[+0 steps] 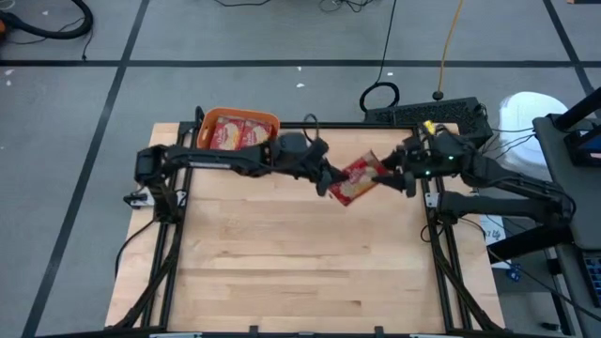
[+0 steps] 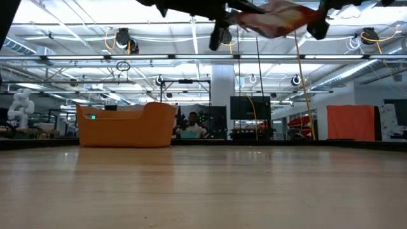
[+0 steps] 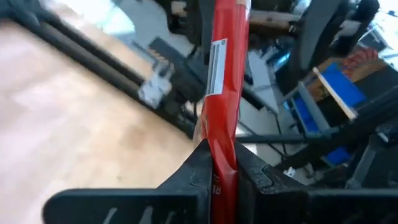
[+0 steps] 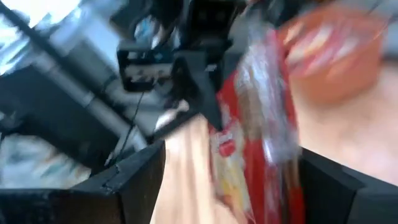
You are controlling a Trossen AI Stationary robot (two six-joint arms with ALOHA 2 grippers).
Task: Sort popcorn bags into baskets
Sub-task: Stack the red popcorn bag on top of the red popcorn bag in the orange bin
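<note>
One popcorn bag (image 1: 357,179) hangs in the air above the table (image 1: 300,272), between both arms. We find the left gripper (image 1: 331,182) clamped on its edge, the fingers (image 3: 200,176) pinching the red packet. We find the right gripper (image 1: 394,176) spread wide around its opposite end, not gripping. Farther back, the orange basket (image 1: 240,129) sits at the table's rear edge with red packets (image 1: 235,134) inside.

Both arms are dark, near-black, built of slim jointed segments. The left arm (image 1: 216,158) ends in flat black fingers (image 3: 193,180) (ribbed at the base); the right arm (image 1: 498,178) carries a small yellow tag.
</note>
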